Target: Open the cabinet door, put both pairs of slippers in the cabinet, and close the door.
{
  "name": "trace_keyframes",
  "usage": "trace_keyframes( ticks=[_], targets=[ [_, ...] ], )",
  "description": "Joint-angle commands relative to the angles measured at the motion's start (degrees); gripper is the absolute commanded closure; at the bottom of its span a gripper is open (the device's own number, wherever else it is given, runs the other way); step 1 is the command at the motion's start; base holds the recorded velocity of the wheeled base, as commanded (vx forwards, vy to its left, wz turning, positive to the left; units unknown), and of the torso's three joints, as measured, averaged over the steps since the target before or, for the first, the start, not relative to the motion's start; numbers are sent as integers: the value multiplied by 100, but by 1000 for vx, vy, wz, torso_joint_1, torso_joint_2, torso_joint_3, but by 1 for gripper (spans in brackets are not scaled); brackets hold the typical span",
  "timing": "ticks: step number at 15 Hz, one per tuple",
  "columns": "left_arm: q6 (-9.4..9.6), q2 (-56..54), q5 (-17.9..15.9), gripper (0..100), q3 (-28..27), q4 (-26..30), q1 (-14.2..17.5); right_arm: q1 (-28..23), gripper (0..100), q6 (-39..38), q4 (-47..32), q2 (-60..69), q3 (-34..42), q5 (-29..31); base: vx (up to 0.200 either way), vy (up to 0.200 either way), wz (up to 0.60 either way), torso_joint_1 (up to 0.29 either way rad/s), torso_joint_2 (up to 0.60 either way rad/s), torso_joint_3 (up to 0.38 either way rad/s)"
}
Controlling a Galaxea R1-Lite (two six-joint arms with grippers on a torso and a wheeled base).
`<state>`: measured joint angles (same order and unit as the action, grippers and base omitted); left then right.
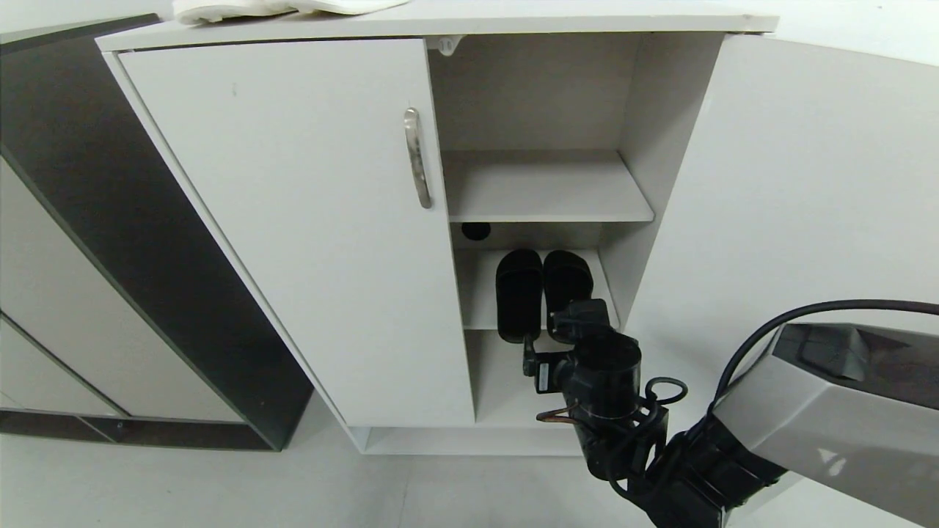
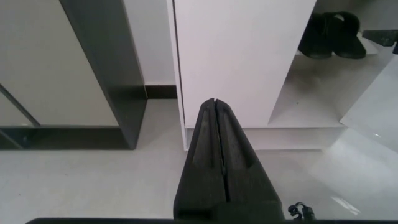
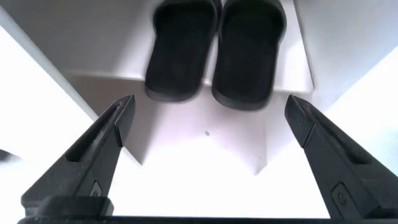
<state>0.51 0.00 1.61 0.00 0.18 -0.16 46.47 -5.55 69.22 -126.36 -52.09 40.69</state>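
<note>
One pair of black slippers [image 1: 543,293] [image 2: 333,37] [image 3: 214,53] lies side by side on the middle shelf of the white cabinet [image 1: 293,235], heels toward the front edge. The cabinet's right door [image 1: 792,191] is swung open and the left door is closed. My right gripper [image 1: 552,334] [image 3: 209,106] is open just in front of the slippers' heels, low at the shelf edge, holding nothing. My left gripper [image 2: 214,107] is shut and empty, off to the left above the floor, pointing at the cabinet's closed left door.
The upper shelf [image 1: 546,187] and bottom compartment [image 1: 506,389] hold nothing. A metal handle [image 1: 417,158] is on the closed left door. A white cloth [image 1: 279,7] lies on the cabinet top. A dark panel [image 1: 125,220] stands left of the cabinet.
</note>
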Motion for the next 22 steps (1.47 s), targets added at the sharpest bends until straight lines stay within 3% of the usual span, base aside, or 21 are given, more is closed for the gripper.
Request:
trace_keyframes(
  ticks=[1,8,18,22],
  targets=[
    [2,9,-3,100,0,-1,-2,11,0,1,4,76,59,0,0,0,0,0,0,0],
    [2,9,15,100,0,-1,-2,11,0,1,4,58,59,0,0,0,0,0,0,0],
    [-7,9,41,100,0,-1,-2,20,0,1,-5,23,111,0,0,0,0,2,1,183],
    [-7,9,41,100,0,-1,-2,20,0,-8,4,173,437,-527,0,0,0,-1,0,44]
  ],
)
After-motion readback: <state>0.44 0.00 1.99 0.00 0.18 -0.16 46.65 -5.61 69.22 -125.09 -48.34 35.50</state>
